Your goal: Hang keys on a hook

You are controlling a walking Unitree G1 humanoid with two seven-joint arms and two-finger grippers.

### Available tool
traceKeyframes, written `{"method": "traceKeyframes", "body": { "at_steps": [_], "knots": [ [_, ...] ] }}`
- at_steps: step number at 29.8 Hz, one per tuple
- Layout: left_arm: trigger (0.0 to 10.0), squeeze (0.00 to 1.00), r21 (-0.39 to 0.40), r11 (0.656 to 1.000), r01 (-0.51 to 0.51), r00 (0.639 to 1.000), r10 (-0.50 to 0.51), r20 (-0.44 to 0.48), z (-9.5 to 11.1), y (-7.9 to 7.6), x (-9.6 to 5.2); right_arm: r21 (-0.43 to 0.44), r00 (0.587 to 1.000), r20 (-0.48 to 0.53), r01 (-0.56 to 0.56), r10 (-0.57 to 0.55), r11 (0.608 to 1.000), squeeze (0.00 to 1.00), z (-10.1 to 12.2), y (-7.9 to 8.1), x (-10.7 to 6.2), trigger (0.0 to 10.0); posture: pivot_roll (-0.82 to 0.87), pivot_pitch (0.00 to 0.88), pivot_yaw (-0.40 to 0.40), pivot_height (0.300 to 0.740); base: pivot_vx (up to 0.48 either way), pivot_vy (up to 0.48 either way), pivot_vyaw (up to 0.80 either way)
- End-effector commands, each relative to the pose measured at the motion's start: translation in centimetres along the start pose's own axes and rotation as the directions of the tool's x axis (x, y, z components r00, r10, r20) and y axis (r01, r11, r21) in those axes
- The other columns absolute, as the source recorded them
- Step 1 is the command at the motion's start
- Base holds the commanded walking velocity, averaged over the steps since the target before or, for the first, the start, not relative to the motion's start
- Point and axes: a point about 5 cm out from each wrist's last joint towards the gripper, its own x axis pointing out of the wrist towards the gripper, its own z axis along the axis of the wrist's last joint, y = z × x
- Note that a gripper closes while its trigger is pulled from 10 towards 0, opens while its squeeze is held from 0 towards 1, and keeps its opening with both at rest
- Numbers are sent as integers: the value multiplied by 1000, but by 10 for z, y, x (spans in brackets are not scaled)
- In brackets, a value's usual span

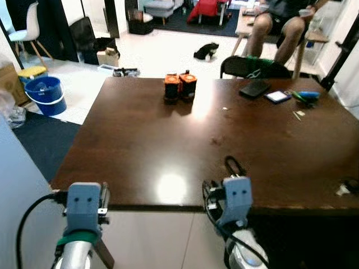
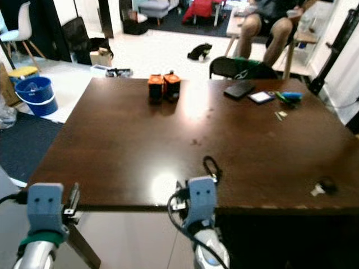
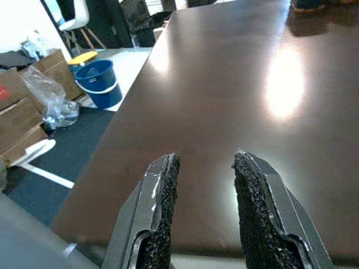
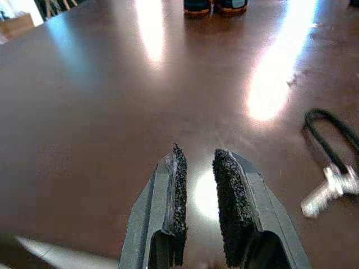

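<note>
Keys [image 4: 331, 168] lie on the bench [image 1: 146, 140] just beside the right gripper [image 4: 199, 179], fingers slightly parted and empty; it should sidestep, widen and straddle the black loop.

Both silver arms reach forward and low, wrists level. The left gripper [image 3: 202, 168] has its two black fingers [image 3: 162, 190] parted by a clear gap, while the right gripper [image 4: 197, 159] holds its fingers [image 4: 230, 185] narrowly apart, gripping nothing.
</note>
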Motion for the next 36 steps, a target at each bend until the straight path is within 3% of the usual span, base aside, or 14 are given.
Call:
{"method": "traceKeyframes", "body": {
  "at_steps": [1, 20, 36],
  "knots": [
    [10000, 0, -15, 1000, 9, 1000, -9, -19, -3, -3, -3, 5, 1000, -24, 18, -18, 1000, 0, -5, -4, -3, 10000, -137, 120, 129, 740, 300, 0, 0],
    [10000, 0, -36, 999, 19, 1000, -19, -17, -2, -2, 0, 6, 1000, -25, 19, -18, 1000, 0, -3, -5, -1, 10000, -135, 136, 124, 740, 0, 0, 0],
    [10000, 0, -38, 999, 24, 1000, -25, -15, -1, -3, 1, 7, 999, -25, 20, -20, 1000, 0, -3, -5, 0, 10000, -134, 139, 125, 740, 0, -382, 0]
  ]
}}
